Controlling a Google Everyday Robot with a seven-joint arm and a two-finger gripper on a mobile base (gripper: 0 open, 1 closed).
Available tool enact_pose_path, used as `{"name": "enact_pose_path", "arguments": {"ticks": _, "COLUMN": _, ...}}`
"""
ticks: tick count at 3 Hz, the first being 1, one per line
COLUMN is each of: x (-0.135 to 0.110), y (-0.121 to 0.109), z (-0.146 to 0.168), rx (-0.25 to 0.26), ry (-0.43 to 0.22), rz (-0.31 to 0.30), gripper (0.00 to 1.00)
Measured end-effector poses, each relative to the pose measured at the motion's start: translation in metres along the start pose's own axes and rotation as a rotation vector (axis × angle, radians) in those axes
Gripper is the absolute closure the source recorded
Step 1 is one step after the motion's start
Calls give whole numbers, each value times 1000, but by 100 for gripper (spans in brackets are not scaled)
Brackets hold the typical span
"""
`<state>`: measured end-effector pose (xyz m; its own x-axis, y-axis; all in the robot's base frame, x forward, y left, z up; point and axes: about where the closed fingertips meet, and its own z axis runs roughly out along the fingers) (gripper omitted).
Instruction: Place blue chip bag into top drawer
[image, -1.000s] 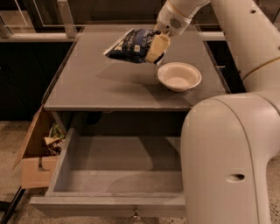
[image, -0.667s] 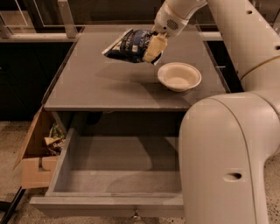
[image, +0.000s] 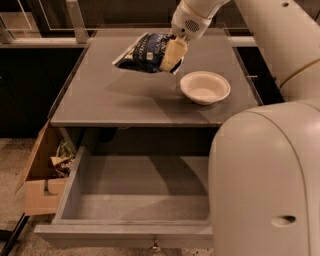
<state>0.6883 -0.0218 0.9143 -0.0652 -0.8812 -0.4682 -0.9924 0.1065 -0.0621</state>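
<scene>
The blue chip bag (image: 144, 53) is dark navy with white lettering. It hangs tilted above the back of the grey counter (image: 115, 100). My gripper (image: 171, 55) is shut on the bag's right end, with a cream finger (image: 170, 56) across it. The top drawer (image: 135, 200) is pulled open below the counter's front edge, and its grey inside is bare. A small metal knob (image: 156, 245) shows on its front panel. My white arm body covers the drawer's right part.
A white bowl (image: 205, 87) sits on the counter right of the bag. A brown cardboard box (image: 42, 175) with greenish crumpled wrappers (image: 62, 159) stands on the floor left of the drawer. A rail runs behind the counter.
The gripper and the chip bag have shifted slightly to the left and up over the counter. The bowl and drawer have not moved.
</scene>
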Motion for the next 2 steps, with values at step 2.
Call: {"name": "enact_pose_path", "arguments": {"ticks": 2, "x": 2, "y": 80, "z": -63, "rx": 146, "ry": 78, "rz": 105, "gripper": 100}}
